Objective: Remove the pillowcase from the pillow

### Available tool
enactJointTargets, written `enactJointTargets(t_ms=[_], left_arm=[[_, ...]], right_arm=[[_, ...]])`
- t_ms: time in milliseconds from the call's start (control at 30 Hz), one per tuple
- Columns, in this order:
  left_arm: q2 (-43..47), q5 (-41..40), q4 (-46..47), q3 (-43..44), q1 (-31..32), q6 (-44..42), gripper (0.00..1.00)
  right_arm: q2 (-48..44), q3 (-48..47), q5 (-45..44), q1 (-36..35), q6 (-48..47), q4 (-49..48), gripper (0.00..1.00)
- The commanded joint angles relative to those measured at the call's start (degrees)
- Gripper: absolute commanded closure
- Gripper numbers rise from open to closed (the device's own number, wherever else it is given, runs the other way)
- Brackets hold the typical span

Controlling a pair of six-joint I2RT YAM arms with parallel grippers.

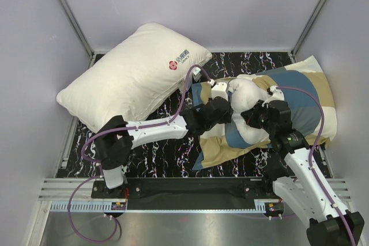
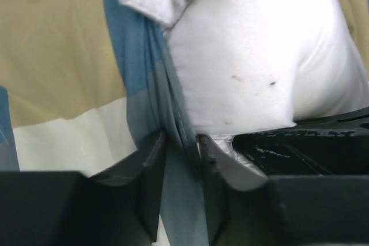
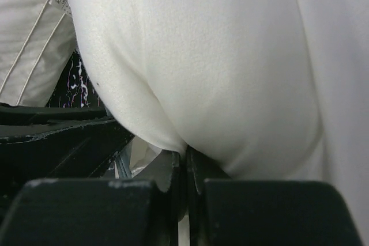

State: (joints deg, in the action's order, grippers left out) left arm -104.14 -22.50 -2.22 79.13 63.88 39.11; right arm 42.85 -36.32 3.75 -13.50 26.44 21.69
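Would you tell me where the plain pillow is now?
In the top view, right of centre: the plain pillow bulges from the checked pillowcase, right of the logo pillow.

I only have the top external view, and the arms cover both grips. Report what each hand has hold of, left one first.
Observer: The left hand pinches a teal blue fold of the soft checked teal, tan and cream fabric pillowcase.
Operator: Now the right.
Observer: The right hand is shut on a bulge of the plump, plain off-white pillow.
Operator: Say whether the pillow is bare beside the left grip.
Observer: It is bare right next to that fold, and two tiny dark specks show on it there.
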Motion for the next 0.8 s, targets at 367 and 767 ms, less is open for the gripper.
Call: enactJointTargets(t_ms=[367,767], left_arm=[[9.7,-1.1,6.8,-24.5,-1.6,4.5,1.00],[6.4,0.5,12.8,-32.6,-4.1,7.1,1.00]], right_arm=[[3.5,-7.5,-16.1,0.8,-0.3,2.9,1.00],[5.1,-23.3,-20.3,2.1,-2.7,7.4,1.00]])
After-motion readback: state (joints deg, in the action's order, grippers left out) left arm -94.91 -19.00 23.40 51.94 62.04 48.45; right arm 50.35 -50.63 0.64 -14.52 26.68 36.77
